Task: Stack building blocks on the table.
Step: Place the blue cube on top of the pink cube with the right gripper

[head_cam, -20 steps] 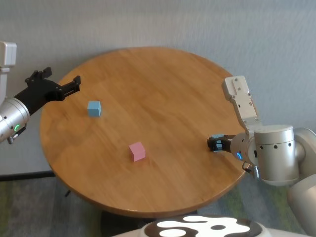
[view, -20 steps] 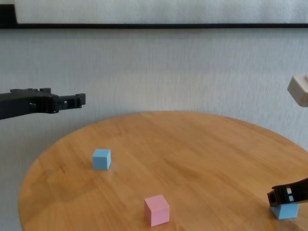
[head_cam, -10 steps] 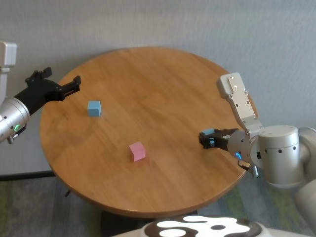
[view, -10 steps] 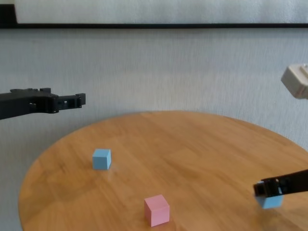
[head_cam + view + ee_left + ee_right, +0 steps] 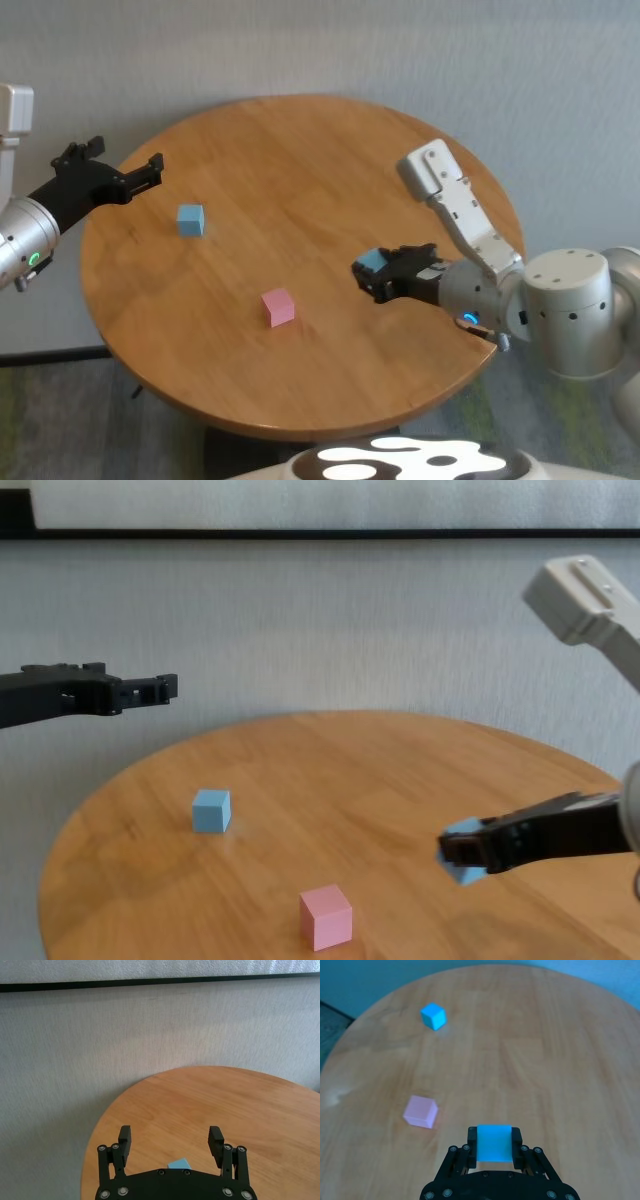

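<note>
One blue cube (image 5: 372, 262) clamped in right tool (image 5: 368, 273), pink cube (image 5: 278, 306) nearby

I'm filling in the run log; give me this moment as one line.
right gripper: shut on light blue cube, lifted | left gripper: open, parked at round wooden table edge | pale pink cube, second light blue cube: unstacked

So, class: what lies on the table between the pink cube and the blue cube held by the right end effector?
Nothing: only bare table separates the pink cube from the held blue cube, clearest in the right wrist view.
</note>
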Robot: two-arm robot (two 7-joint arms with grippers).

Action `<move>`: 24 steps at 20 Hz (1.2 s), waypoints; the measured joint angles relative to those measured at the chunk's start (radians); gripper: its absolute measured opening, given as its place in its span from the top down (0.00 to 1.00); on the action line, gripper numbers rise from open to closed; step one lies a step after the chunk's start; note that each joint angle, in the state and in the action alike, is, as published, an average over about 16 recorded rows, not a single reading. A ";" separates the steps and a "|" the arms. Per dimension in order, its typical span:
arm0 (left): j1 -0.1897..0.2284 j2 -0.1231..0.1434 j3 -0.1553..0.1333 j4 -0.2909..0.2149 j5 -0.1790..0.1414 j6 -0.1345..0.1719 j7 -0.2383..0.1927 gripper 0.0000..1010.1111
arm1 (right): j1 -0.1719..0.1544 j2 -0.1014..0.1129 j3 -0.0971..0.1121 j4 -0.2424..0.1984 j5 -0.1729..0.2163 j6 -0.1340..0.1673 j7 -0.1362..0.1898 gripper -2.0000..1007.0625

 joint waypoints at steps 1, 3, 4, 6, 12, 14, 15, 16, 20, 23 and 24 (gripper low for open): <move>0.000 0.000 0.000 0.000 0.000 0.000 0.000 0.01 | 0.006 0.001 -0.010 -0.002 -0.003 -0.002 0.015 0.65; 0.000 0.000 0.000 0.000 0.000 0.000 0.000 0.01 | 0.019 -0.001 -0.030 -0.002 -0.008 -0.003 0.038 0.65; 0.000 0.000 0.000 0.000 0.000 0.000 0.000 0.01 | 0.026 -0.005 -0.039 -0.001 -0.011 -0.001 0.047 0.65; 0.000 0.000 0.000 0.000 0.000 0.000 0.000 0.01 | 0.040 -0.015 -0.056 0.002 -0.018 0.006 0.062 0.65; 0.000 0.000 0.000 0.000 0.000 0.000 0.000 0.01 | 0.077 -0.051 -0.099 0.026 -0.041 0.028 0.090 0.65; 0.000 0.000 0.000 0.000 0.000 0.000 0.000 0.01 | 0.089 -0.064 -0.111 0.038 -0.050 0.034 0.096 0.65; 0.000 0.000 0.000 0.000 0.000 0.000 0.000 0.01 | 0.094 -0.070 -0.116 0.044 -0.054 0.036 0.099 0.65; 0.000 0.000 0.000 0.000 0.000 0.000 0.000 0.01 | 0.099 -0.076 -0.121 0.051 -0.059 0.039 0.101 0.65; 0.000 0.000 0.000 0.000 0.000 0.000 0.000 0.01 | 0.116 -0.098 -0.138 0.077 -0.075 0.048 0.108 0.65; 0.000 0.000 0.000 0.000 0.000 0.000 0.000 0.01 | 0.125 -0.114 -0.146 0.096 -0.086 0.055 0.111 0.65; 0.000 0.000 0.000 0.000 0.000 0.000 0.000 0.01 | 0.128 -0.119 -0.149 0.102 -0.090 0.057 0.112 0.65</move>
